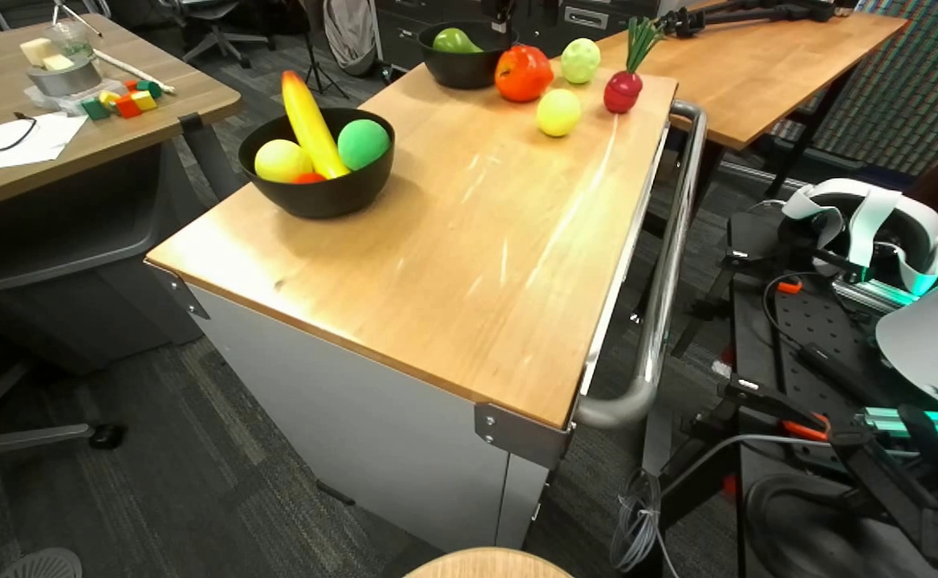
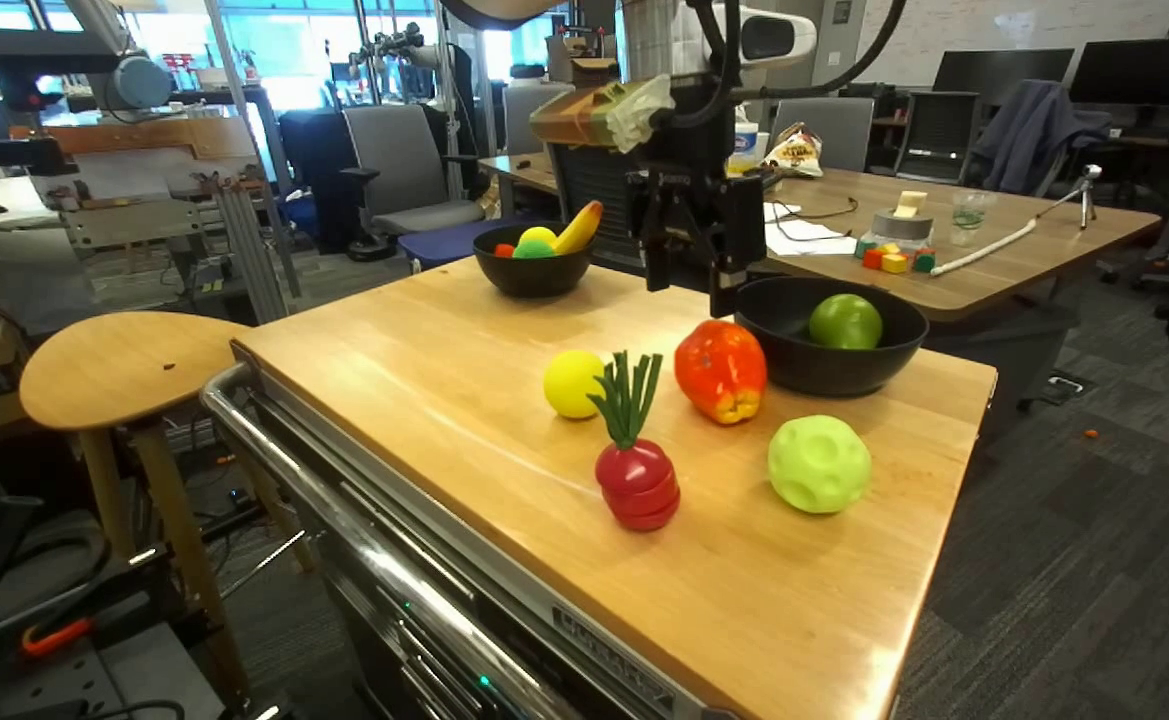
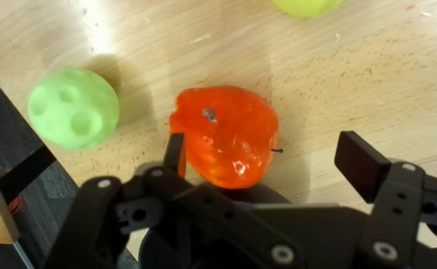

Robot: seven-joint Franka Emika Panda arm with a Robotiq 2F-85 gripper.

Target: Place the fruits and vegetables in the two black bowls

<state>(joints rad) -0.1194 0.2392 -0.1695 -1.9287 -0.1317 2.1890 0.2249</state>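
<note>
In an exterior view, two black bowls (image 2: pixel 532 280) show four fruits (image 2: pixel 578 230) far left and one right, four bright loose pieces (image 2: pixel 820 466) nearer, the gripper (image 2: pixel 691 290) spread wide.

Three cameras, all facing this worktop (image 1: pixel 452 265)
In an exterior view, the camera is looking lengthwise from the stool (image 1: pixel 489 564) end; in an exterior view, it is facing across, flatter, from the rail (image 2: pixel 384 555) side; both are sharing the black bowls (image 1: pixel 328 201). The wrist view is peering down, closest, over the red-orange fruit (image 3: pixel 225 136).
</note>
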